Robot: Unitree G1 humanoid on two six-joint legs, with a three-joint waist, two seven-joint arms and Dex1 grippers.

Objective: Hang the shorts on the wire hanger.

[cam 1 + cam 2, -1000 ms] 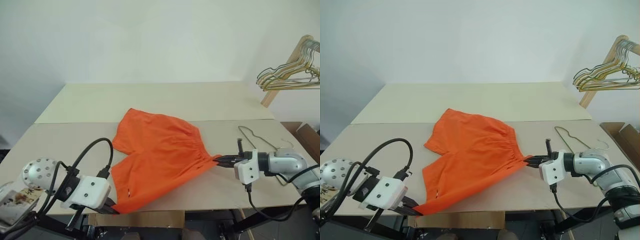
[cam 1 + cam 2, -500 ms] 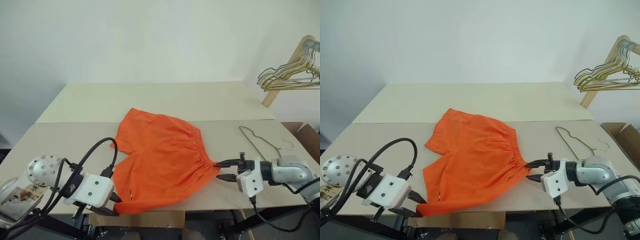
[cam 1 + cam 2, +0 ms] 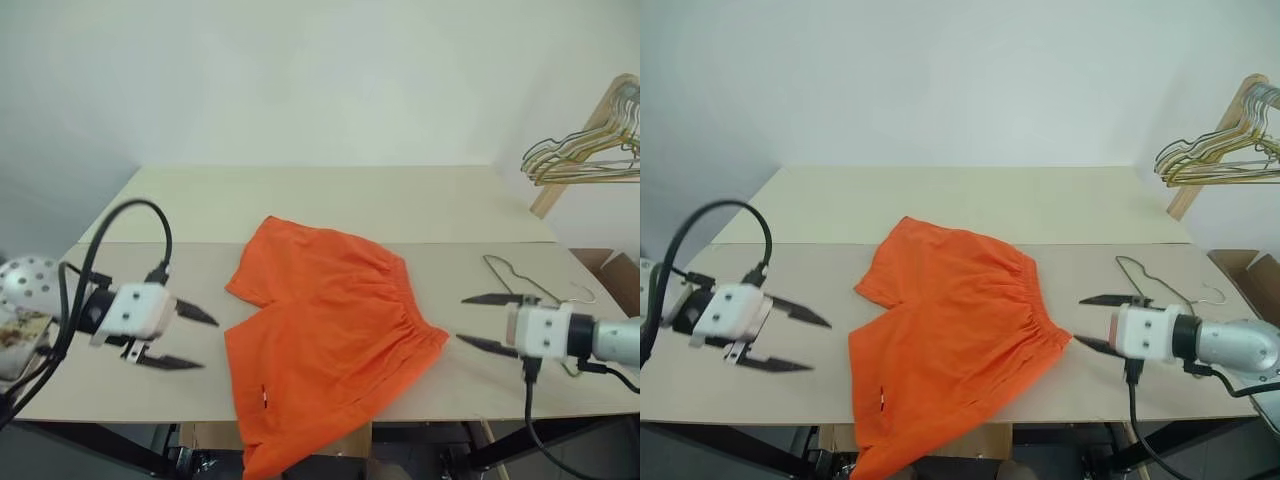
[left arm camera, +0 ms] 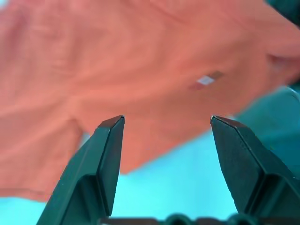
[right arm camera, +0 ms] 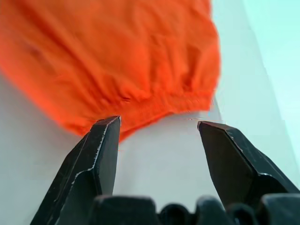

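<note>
The orange shorts lie flat on the table, gathered waistband toward the right, and one leg droops over the front edge. The wire hanger lies on the table to their right. My left gripper hovers open to the left of the shorts, pointing at them, with nothing between its fingers; in the left wrist view the shorts spread beyond the open left gripper. My right gripper stands open just right of the waistband, empty, in front of the hanger.
A bunch of wire hangers hangs on a wooden rack at the far right. A cardboard box sits beside the table's right edge. The table's front edge runs under the near leg of the shorts.
Both grippers opened and let go of the shorts, then rose and drew apart outward. The shorts settled flat, with the near leg sliding over the front edge.
</note>
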